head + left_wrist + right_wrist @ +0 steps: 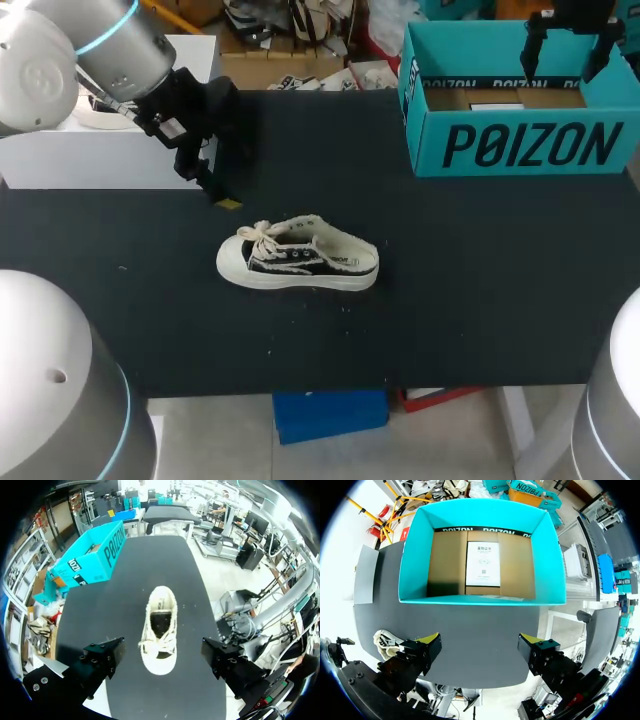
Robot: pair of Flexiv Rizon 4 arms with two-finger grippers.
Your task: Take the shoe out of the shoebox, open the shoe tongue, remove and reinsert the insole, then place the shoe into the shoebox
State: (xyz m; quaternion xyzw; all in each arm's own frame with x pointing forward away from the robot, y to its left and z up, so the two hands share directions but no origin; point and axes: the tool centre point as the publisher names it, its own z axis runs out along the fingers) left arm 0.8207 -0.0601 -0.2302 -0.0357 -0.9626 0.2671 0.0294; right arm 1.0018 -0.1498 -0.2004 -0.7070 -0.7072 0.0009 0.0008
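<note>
As I look along my left claw (161, 652), its two fingers stand spread wide and pinch nothing. The shoe (160, 630) lies at 12 o'clock from it, just ahead and lower, with the toe turned to the claw and the heel away. Both fingers are apart from the shoe. From the head camera the left claw (222, 198) hangs at about 10 o'clock from the shoe (298, 255), near it but not touching. Its yellow tip does not touch the table (480, 290).

My right claw (480, 647) is also spread wide, with nothing between the fingers. It hangs above the shoebox (480, 600), which lies open at 12 o'clock from it. Inside I see the brown cardboard bottom and a white card (482, 562) lying flat on it. At 9 o'clock from this claw, a small part of the shoe (384, 642) shows beside one finger. From the head camera the right claw (566, 50) is over the far wall of the shoebox (530, 145), which stands at 2 o'clock on the table.

The shoe stands on its sole near the middle of the table, outside the box and well apart from it. Its toe points to 9 o'clock and its heel to 3 o'clock. The laces (262, 233) make a bow near the toe. The inside is dark, so the insole I cannot make out.
</note>
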